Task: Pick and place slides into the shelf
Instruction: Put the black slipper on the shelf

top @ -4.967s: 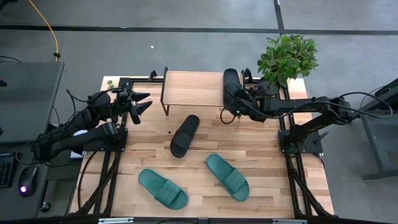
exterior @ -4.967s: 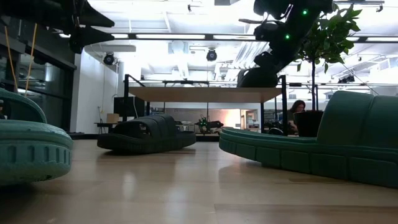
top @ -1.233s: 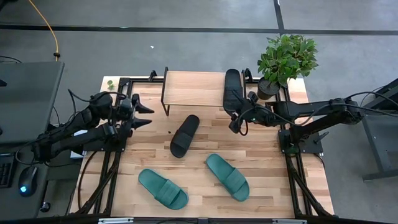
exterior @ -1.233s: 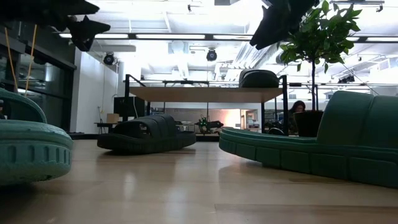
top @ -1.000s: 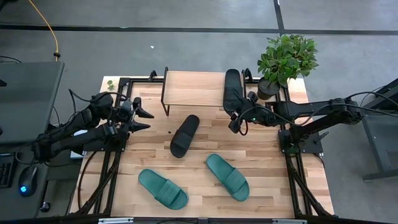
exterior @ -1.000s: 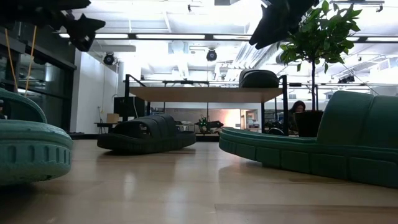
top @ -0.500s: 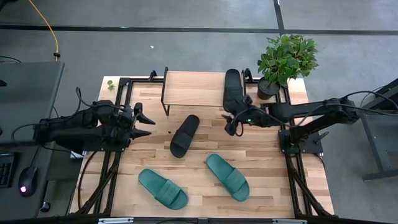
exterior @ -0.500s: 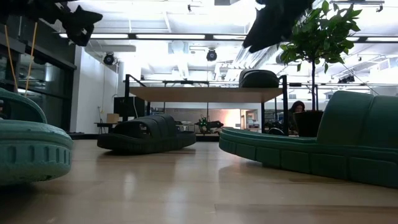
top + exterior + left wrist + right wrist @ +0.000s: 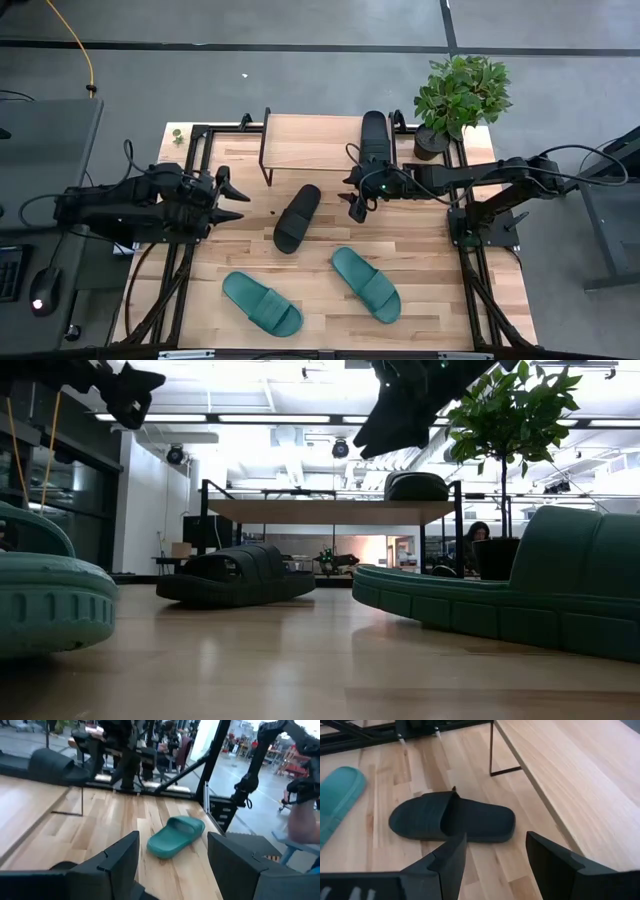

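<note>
One black slide (image 9: pixel 374 140) lies sole-down on the right end of the shelf (image 9: pixel 312 143), and shows in the low view as black slide (image 9: pixel 417 486). The other black slide (image 9: pixel 298 217) lies on the table in front of the shelf. Two teal slides (image 9: pixel 262 303) (image 9: pixel 366 284) rest sole-down near the table's near edge. My right gripper (image 9: pixel 353 196) hangs open in the air, just right of the table's black slide (image 9: pixel 451 817). My left gripper (image 9: pixel 232 200) is open above the table's left side, facing a teal slide (image 9: pixel 176 836).
A potted plant (image 9: pixel 460 95) stands at the table's far right corner, beside the shelf. Black frame rails (image 9: pixel 195 150) run along the table's left and right sides. Bare wood (image 9: pixel 330 235) lies between the black slide and the teal ones.
My right gripper has moved from in front of the shelf's right end toward the table's left, closer to the black slide on the table. My left gripper has shifted toward the near edge. No slide has moved.
</note>
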Tool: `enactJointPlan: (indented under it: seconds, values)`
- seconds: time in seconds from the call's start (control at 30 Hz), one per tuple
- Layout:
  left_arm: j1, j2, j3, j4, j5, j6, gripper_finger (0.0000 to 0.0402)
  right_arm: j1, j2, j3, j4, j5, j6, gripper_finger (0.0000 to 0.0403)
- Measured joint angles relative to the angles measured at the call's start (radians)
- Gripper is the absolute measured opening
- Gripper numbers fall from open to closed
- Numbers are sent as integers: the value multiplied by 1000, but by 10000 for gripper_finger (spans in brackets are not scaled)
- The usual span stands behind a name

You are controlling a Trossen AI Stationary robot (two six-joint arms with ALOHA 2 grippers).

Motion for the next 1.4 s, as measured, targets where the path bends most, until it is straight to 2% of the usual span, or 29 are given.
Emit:
enactJointPlan:
  seconds: [0.53,0.7,0.87,1.07,1.4]
  values:
    - [-1,298,3,17,-2,136,216,0,0,0,-17,-9,18,197]
    - [-67,388,38,18,-53,177,216,0,0,0,-17,-9,19,197]
    - [-211,483,91,14,-202,228,216,0,-1,0,-17,-9,19,197]
    - [-383,599,160,-1,-470,296,216,0,-1,0,-17,-9,19,197]
    - [-568,805,204,-3,-858,401,216,0,-1,0,-25,-8,18,197]
